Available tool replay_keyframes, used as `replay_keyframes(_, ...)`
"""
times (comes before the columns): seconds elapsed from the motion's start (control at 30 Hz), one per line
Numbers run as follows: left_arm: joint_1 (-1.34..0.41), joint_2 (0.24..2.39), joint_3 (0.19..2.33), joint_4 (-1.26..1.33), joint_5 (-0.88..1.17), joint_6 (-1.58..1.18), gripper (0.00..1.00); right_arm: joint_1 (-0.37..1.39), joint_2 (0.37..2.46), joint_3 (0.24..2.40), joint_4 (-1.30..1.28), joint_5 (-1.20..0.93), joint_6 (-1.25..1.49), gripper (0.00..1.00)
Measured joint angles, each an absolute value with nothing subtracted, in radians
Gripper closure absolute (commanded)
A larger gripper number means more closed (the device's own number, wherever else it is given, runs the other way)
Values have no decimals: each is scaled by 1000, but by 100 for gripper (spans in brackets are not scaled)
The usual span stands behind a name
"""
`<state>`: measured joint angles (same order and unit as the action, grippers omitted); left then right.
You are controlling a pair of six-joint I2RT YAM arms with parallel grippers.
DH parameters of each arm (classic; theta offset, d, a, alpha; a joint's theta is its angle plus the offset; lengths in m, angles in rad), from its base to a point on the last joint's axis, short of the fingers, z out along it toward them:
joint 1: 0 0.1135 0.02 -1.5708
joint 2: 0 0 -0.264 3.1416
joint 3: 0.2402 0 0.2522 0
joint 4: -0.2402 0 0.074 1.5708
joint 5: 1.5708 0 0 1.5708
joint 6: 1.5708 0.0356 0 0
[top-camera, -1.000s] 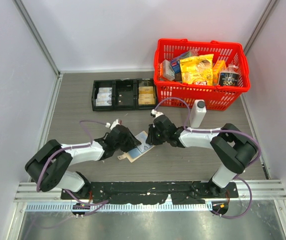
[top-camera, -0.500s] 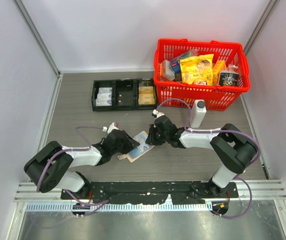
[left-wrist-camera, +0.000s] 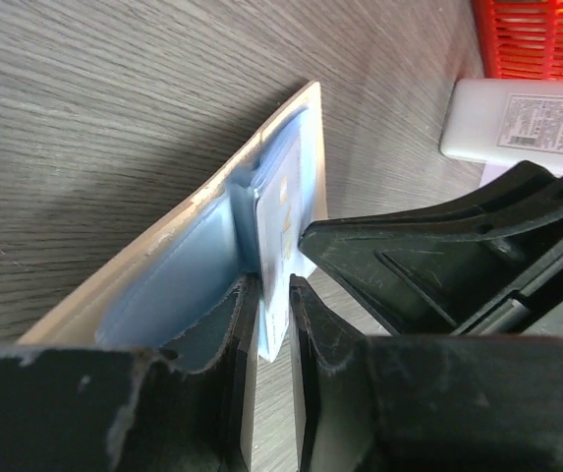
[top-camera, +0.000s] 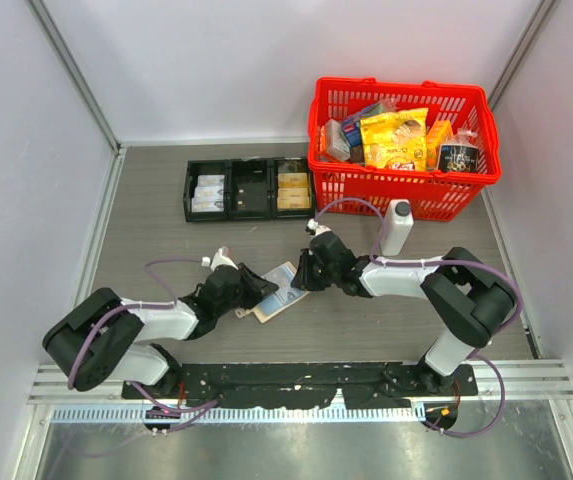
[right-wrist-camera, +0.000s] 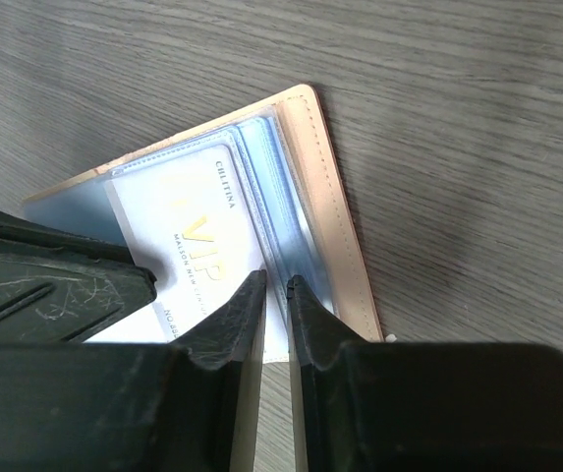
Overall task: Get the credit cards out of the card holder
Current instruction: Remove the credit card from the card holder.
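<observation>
Black plastic fingers of the left gripper point(left-wrist-camera: 273, 300) nipped close on the lower edge of a pale credit card point(left-wrist-camera: 283, 226), the card standing part-way out of a blue-grey sleeve, gold "VIP" lettering on its face. Right gripper point(right-wrist-camera: 274, 295) likewise nearly closed, pinching the clear pocket edge of the card holder point(right-wrist-camera: 340, 246) just beside that card. Both sets of fingertips over the one card holder, almost touching each other. Lies open, tan side down, on the table point(top-camera: 166, 250), between the two arms. Grey wood-grain top, matt. Farther back: white bottle point(top-camera: 396, 227) upright just in front of a red basket point(top-camera: 406, 195) packed with packets; black three-compartment tray point(top-camera: 249, 189) to the basket's left, pale items in its left bay, yellowish ones in its right. Plain pale walls point(top-camera: 266, 60) on three sides, metal rail point(top-camera: 526, 378) along the near edge. Against a second ago: left forearm drawn lower and nearer its base, its gripper turned slightly over the card holder; card holder, right arm, bottle, basket and tray unmoved
</observation>
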<state>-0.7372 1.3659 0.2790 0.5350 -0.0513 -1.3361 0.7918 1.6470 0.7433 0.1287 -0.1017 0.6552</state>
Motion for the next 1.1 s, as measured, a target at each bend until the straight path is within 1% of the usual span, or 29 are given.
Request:
replay_keyframes(0.3,-737,1327,266,549,-51,-1341,81,792,1647,741,135,-107,676,80)
replay_keyframes(0.5,-735,1373,266,574,-51,-1341,82,792,1647,741,134,-105,683,80)
replay_keyframes(0.6,-733,1392,266,580,-50,-1342,85,792,1647,741,134,-105,683,80)
replay_keyframes(0.77,-733,1388,265,577,-51,-1346,96,792,1647,740,134,-102,684,81)
replay_keyframes(0.87,-733,1358,263,565,-51,-1349,100,792,1647,740,134,-99,685,81)
replay_keyframes(1.1,-733,1265,243,511,-49,-1351,100,795,1650,741,134,-97,704,82)
